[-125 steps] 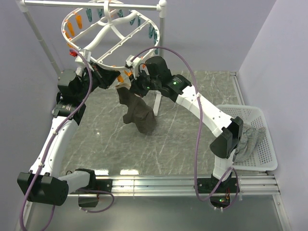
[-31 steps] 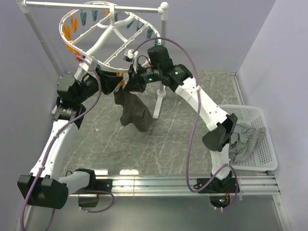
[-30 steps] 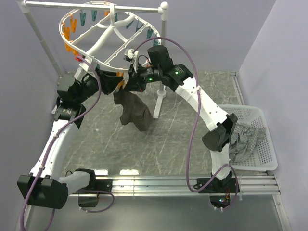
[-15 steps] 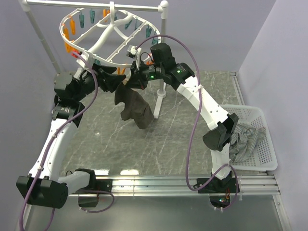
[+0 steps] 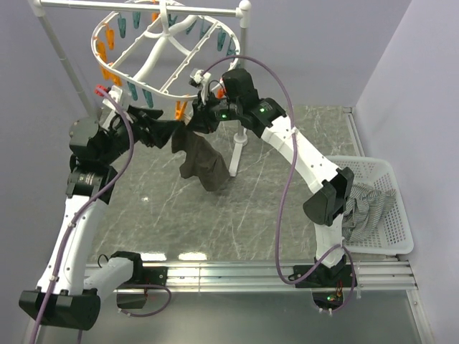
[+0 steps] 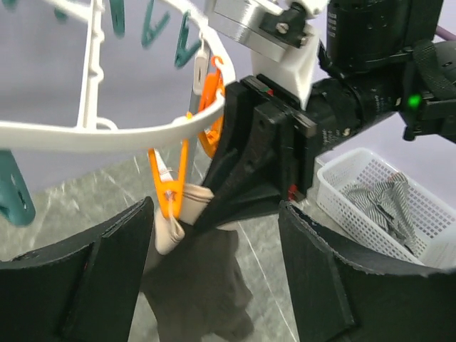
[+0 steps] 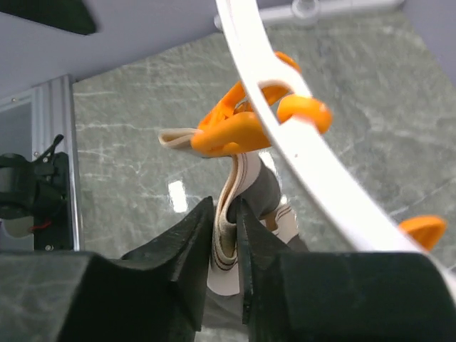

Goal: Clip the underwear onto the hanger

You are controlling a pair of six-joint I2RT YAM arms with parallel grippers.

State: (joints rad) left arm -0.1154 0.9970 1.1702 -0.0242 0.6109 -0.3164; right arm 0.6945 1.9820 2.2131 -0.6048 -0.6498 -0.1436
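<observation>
The underwear (image 5: pixel 203 163) hangs from an orange pin (image 7: pixel 239 132) on the hanger (image 5: pixel 159 89), over the surface's far edge, left of middle. The right pincer (image 7: pixel 226 214) is narrow, pinching the waistband (image 7: pixel 235 178) just under the pin, probably to steady it. The left pincer (image 6: pixel 214 214) gapes wide and holds nothing.

Lavender walls (image 5: pixel 323 43) enclose a grey marbled tabletop (image 5: pixel 165 215) under even light.

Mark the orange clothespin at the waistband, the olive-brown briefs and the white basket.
Orange plastic clothespin (image 6: pixel 165 187): left wrist view, on its long leg.
Dark olive-brown cloth boxer briefs (image 5: pixel 204 163): top external view, hanging body.
White plastic mesh basket (image 5: pixel 362 170): top external view, bare far floor.
</observation>
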